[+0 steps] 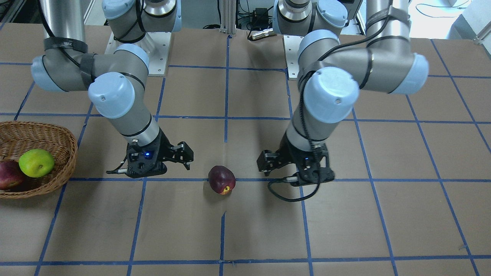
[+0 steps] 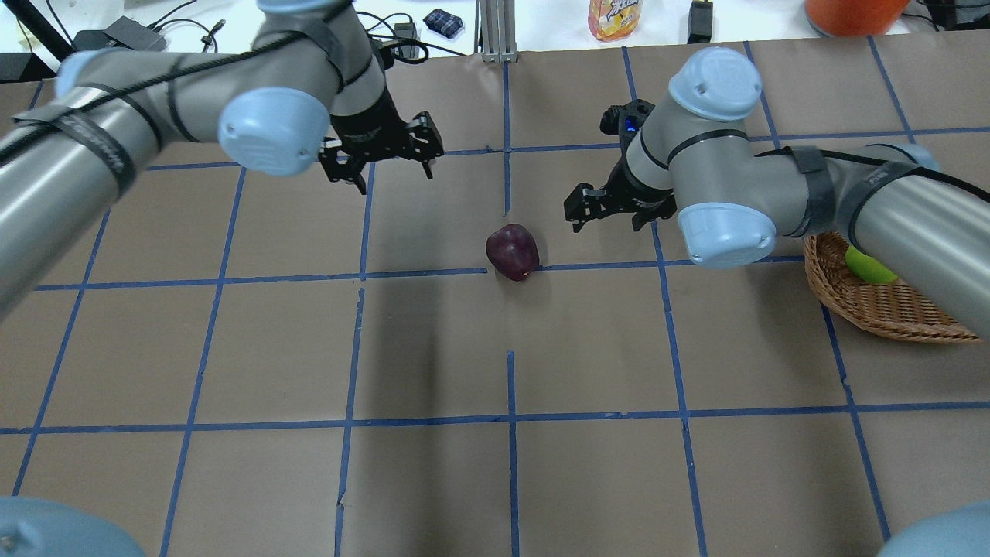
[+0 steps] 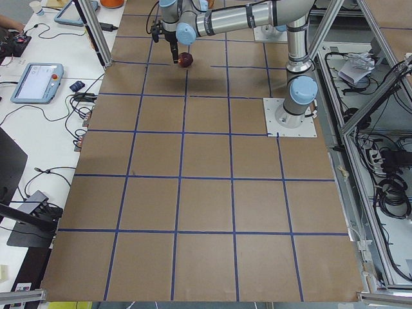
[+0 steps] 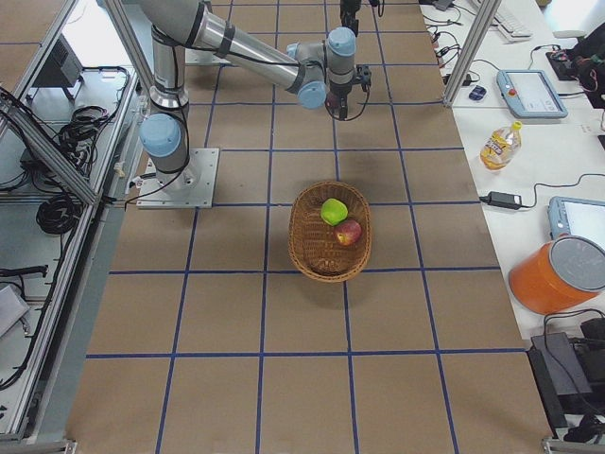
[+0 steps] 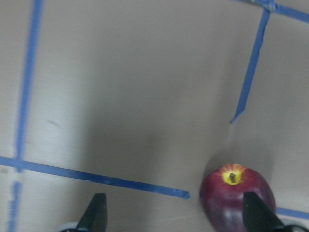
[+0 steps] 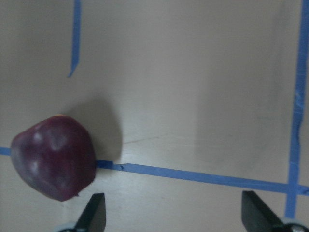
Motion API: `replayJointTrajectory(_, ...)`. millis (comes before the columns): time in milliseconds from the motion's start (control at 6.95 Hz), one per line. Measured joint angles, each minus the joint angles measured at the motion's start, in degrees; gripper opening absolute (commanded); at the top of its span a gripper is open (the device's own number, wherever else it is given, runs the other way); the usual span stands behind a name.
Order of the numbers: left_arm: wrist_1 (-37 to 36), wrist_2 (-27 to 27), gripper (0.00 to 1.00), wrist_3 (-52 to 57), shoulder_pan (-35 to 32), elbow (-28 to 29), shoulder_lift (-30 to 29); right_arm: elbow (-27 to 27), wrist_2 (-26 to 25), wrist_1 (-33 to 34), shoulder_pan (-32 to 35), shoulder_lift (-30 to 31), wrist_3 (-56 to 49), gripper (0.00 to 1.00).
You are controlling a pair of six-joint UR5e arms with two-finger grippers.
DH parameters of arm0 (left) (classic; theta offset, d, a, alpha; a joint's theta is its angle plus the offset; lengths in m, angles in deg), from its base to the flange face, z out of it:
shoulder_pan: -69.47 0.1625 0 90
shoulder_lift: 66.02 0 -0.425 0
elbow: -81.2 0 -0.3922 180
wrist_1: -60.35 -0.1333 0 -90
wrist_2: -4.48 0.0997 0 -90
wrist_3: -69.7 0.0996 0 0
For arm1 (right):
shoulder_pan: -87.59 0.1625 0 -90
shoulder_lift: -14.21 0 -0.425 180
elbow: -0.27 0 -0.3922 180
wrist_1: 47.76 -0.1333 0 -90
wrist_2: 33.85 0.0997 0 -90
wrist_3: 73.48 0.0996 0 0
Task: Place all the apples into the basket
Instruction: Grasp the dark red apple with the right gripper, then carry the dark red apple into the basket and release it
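Note:
The dark maroon apple with a yellow patch lies on the brown table between my two grippers; it also shows in the overhead view. My left gripper is open and empty, hovering left of the apple; its wrist view shows the apple near one finger. My right gripper is open and empty, just right of the apple. The wicker basket holds the green apple and the red apple.
The basket sits at the table's right side, partly under my right arm. Blue tape lines grid the table. A bottle and an orange container stand beyond the far edge.

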Motion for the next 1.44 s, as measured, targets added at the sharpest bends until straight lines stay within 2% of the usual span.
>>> replayJointTrajectory(288,11.72,0.01,1.00,10.36,6.60,2.89,7.17,-2.32,0.27,5.42,6.60,-4.58,5.66,1.00)
replayJointTrajectory(575,15.37,-0.05,1.00,12.25,6.53,3.12,13.79,-4.42,-0.04,7.41,9.61,-9.05,6.29,1.00)
replayJointTrajectory(719,15.42,1.16,1.00,12.54,5.49,1.81,15.25,-4.74,-0.03,8.31,10.28,-10.89,5.73,1.00)
replayJointTrajectory(863,15.13,2.95,1.00,12.91,5.20,1.31,16.10,-4.80,-0.12,9.94,10.97,-12.63,4.94,0.79)
replayJointTrajectory(1007,15.14,4.39,1.00,13.14,5.27,1.99,16.48,-4.86,-0.28,10.87,11.36,-13.51,4.53,0.51)
replayJointTrajectory(1151,15.06,5.73,1.00,13.19,5.42,2.50,16.65,-5.01,-0.44,11.00,11.46,-13.75,4.29,0.46)
replayJointTrajectory(1438,14.73,6.88,1.00,13.30,6.30,2.60,16.74,-5.53,-0.80,7.50,9.85,-11.29,3.70,0.46)
